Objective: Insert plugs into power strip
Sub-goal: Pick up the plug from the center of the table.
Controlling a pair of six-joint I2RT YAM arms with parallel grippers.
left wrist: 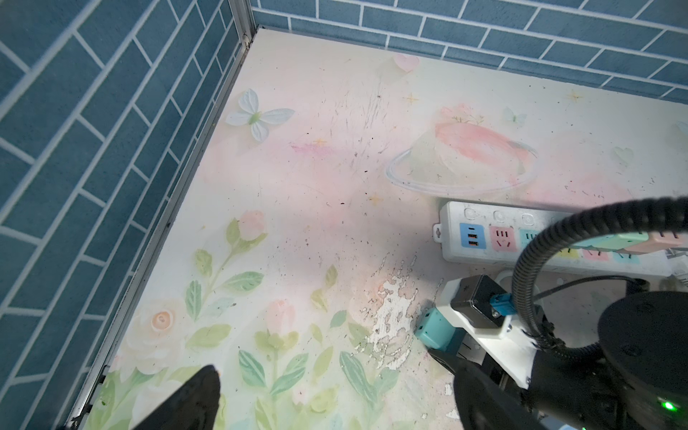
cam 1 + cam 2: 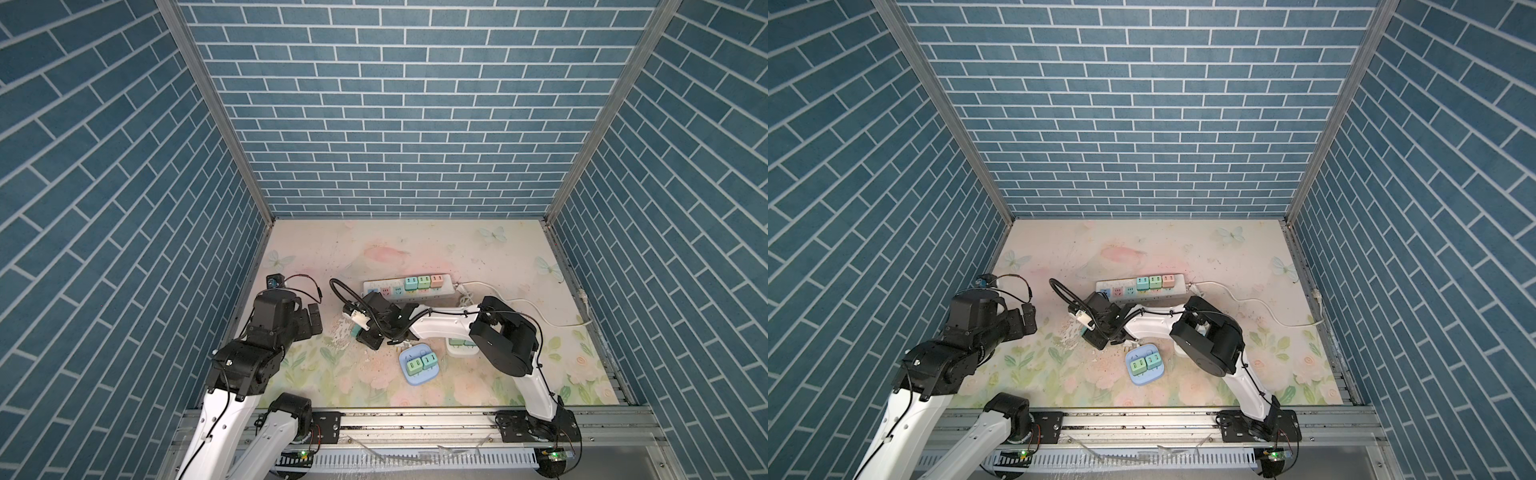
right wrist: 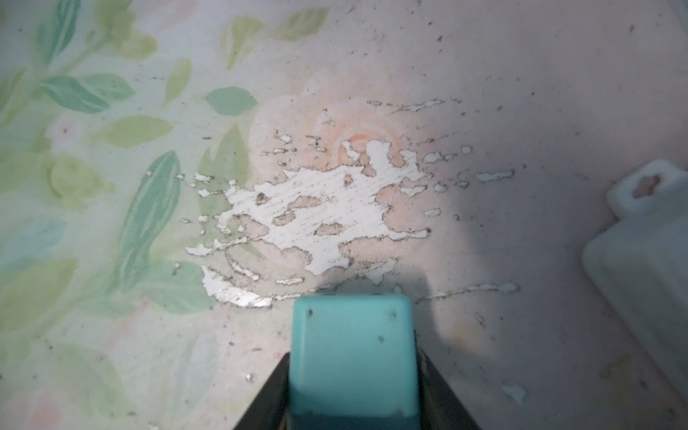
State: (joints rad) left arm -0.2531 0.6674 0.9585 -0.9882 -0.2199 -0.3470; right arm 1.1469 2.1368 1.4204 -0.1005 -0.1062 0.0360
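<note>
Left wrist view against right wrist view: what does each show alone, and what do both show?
Only left wrist: the power strip's coloured sockets and the blue brick wall. Only right wrist: the right fingers against both sides of the teal plug. Both: that plug, the worn white patch on the mat, the strip's end.

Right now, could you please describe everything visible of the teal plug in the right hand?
The teal plug is a small, smooth plastic cube with rounded corners and a few dark specks. The right hand grips its two sides, holding it low beside the flaked patch of the table. Its prongs are hidden.
</note>
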